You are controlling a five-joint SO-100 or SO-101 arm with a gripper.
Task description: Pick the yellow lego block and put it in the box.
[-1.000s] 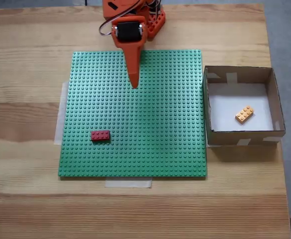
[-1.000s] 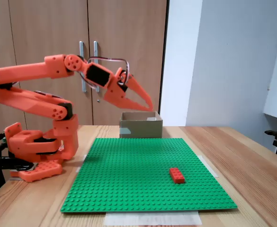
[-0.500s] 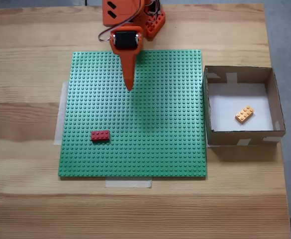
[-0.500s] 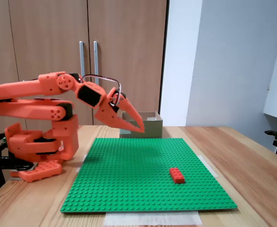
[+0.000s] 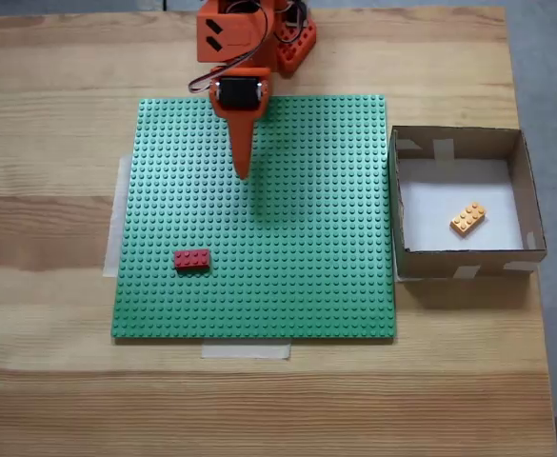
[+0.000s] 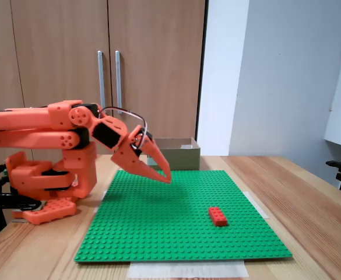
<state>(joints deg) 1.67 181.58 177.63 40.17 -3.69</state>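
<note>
The yellow lego block (image 5: 467,218) lies flat on the white floor of the box (image 5: 411,249), which stands on the wooden table right of the green baseplate in a fixed view from above. From the side in a fixed view, the box (image 6: 173,156) is behind the plate, its inside hidden. My orange gripper (image 5: 242,171) hovers over the plate's upper middle, far left of the box. It is shut with nothing in it, its tip (image 6: 165,178) pointing down a little above the studs.
A red brick (image 5: 192,258) sits on the green baseplate (image 5: 316,286) toward its lower left; from the side it (image 6: 218,216) is near the front right. The arm's base (image 6: 45,186) stands at the plate's far edge. Cupboard doors are behind.
The arm has folded back and lowered toward its base. The gripper tip dropped closer to the baseplate and drifted slightly left in the top view. The bricks and box have not moved.
</note>
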